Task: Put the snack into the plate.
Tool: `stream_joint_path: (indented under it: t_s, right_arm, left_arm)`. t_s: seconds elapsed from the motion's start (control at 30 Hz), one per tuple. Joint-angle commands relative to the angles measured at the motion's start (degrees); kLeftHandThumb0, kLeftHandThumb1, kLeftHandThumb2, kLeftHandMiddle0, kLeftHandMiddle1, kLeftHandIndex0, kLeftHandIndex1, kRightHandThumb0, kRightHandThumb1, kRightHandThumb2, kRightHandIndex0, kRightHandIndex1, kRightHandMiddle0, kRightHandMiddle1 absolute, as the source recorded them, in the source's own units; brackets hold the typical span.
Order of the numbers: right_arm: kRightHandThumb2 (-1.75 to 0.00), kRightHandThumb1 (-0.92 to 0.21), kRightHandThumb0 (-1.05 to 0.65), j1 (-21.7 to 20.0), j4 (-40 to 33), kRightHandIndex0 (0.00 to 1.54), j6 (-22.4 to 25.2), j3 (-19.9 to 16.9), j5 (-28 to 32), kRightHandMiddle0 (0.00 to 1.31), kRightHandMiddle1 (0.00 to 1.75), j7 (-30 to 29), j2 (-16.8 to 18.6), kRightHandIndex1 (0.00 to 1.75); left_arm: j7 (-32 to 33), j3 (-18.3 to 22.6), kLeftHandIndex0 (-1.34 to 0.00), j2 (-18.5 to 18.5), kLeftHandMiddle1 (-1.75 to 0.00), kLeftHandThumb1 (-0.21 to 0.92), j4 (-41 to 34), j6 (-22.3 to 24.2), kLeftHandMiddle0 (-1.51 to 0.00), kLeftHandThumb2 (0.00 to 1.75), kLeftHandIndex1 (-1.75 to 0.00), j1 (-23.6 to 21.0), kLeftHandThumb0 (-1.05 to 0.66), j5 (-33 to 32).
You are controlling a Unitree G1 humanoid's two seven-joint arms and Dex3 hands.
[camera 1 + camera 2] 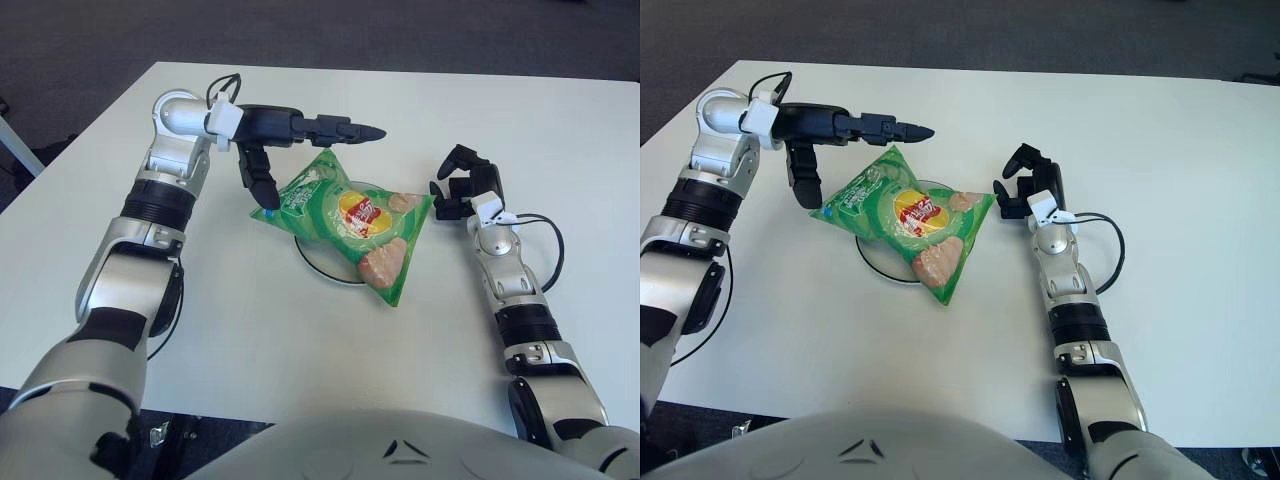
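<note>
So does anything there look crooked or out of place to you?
A little. The green snack bag lies on the white plate but is bigger than it, so its corners hang past the rim. It looks whole, nothing spilled. The left hand hangs open beside it; the right hand shows to its right.

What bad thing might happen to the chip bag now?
The snack bag is bigger than the plate and overhangs it, so it might slide off. The left hand, open, shows just behind the bag's corner and could snag it when moving. The right hand beside the bag's right tip could nudge it.
</note>
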Motion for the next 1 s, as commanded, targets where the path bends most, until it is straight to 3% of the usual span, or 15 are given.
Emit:
stream_joint_path:
  t_s: [0.0, 0.1, 0.2, 0.4, 0.53, 0.6, 0.7, 0.83, 0.97]
  right_arm:
    - [-1.42, -0.23, -0.52, 4.0, 2.9, 1.32, 3.0, 0.9, -0.2, 0.69, 1.75, 1.6, 0.7, 1.75]
    - [-1.42, -0.23, -0.52, 4.0, 3.0, 1.31, 2.9, 0.8, 0.0, 0.69, 1.75, 2.1, 0.4, 1.75]
    - [-1.43, -0.23, -0.52, 4.0, 3.1, 1.31, 2.7, 0.6, 0.1, 0.69, 1.75, 2.4, 0.3, 1.75]
    - [-1.43, -0.22, -0.52, 3.9, 3.2, 1.31, 2.4, 0.6, -0.1, 0.69, 1.75, 2.5, 0.0, 1.75]
    - [-1.43, -0.22, -0.52, 3.9, 3.5, 1.31, 2.2, 0.5, -0.1, 0.69, 1.75, 2.6, -0.3, 1.75]
    - [-1.43, -0.22, -0.52, 3.8, 3.7, 1.31, 2.1, 0.5, 0.0, 0.70, 1.75, 2.6, -0.3, 1.75]
    - [-1.43, -0.22, -0.52, 3.7, 3.9, 1.31, 2.2, 0.4, -0.1, 0.70, 1.75, 2.4, -0.2, 1.75]
    - [-1.44, -0.22, -0.52, 3.6, 4.3, 1.31, 2.0, 0.4, -0.2, 0.70, 1.75, 2.3, -0.3, 1.75]
    - [-1.44, -0.22, -0.53, 3.6, 4.4, 1.31, 1.8, 0.4, -0.1, 0.70, 1.75, 2.5, -0.3, 1.75]
  left_arm:
    - [3.5, 5.6, 0.00, 0.6, -0.01, 0.77, 1.6, 0.1, -0.02, 0.36, -0.16, -0.4, -0.96, -1.9]
    - [7.7, 10.2, 0.00, 0.7, -0.02, 0.83, -1.2, 1.2, -0.06, 0.35, -0.27, 3.6, -0.98, -4.1]
    - [9.9, 11.6, 0.00, 0.3, -0.03, 0.87, -3.8, 3.3, -0.08, 0.33, -0.33, 5.7, -1.00, -4.6]
    - [25.3, 13.2, 0.00, -0.7, -0.06, 0.91, -7.8, 6.6, -0.14, 0.32, -0.47, 9.1, -1.02, 3.1]
    - [31.6, 13.6, 0.00, -1.5, -0.07, 0.92, -5.2, 7.3, -0.17, 0.33, -0.49, 9.3, -1.03, 6.4]
    - [34.4, 14.0, 0.00, -2.0, -0.07, 0.92, -6.6, 6.5, -0.17, 0.32, -0.46, 10.7, -1.03, 7.4]
    - [39.8, 14.2, 0.00, -2.3, -0.07, 0.92, -4.3, 1.1, -0.17, 0.32, -0.40, 11.3, -1.03, 11.9]
    - [46.2, 14.0, 0.00, -3.6, -0.07, 0.92, 3.3, -5.2, -0.18, 0.33, -0.35, 7.9, -1.04, 16.5]
    - [50.5, 13.9, 0.00, -4.5, -0.08, 0.92, 10.9, -8.2, -0.20, 0.32, -0.36, 4.3, -1.04, 18.7]
